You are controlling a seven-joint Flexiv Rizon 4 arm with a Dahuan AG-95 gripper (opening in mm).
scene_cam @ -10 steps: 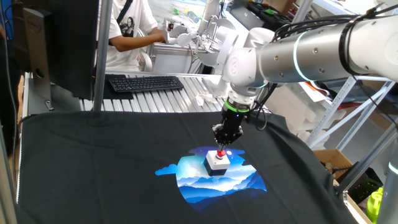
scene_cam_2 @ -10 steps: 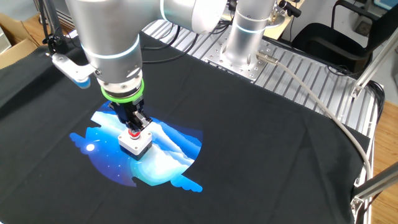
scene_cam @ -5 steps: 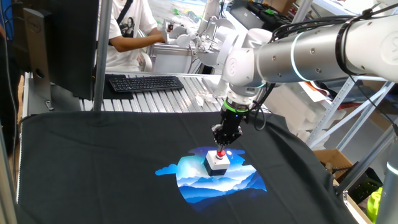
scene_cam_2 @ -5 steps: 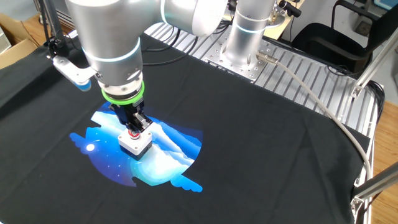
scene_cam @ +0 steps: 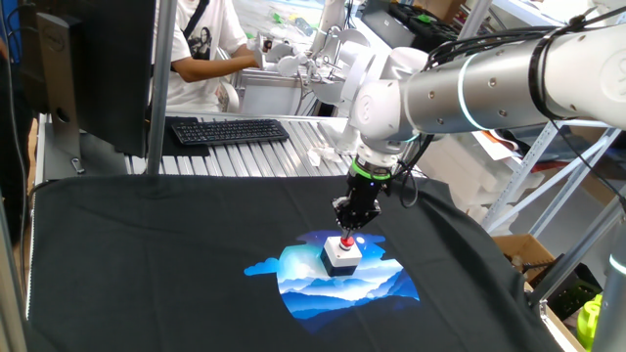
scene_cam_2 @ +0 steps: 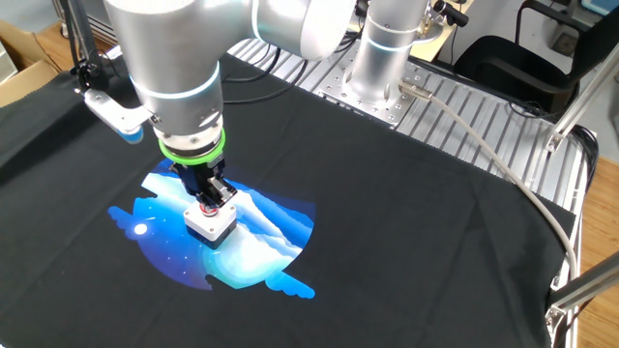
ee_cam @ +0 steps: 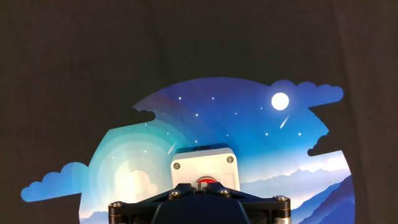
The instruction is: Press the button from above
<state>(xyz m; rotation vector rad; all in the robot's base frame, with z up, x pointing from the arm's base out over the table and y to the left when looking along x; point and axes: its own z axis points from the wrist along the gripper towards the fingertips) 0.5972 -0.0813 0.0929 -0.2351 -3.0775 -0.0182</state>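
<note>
Item: button [scene_cam: 345,242], red cap on white housing, standing on the blue night-sky print of the black desk [scene_cam: 147,264] cloth.
Pincer [scene_cam: 348,229]: directly above at 12 o'clock, tips at or just over the cap; grip closed, holding nothing.
Progress: approach done; whether the press is made cannot be told.
</note>
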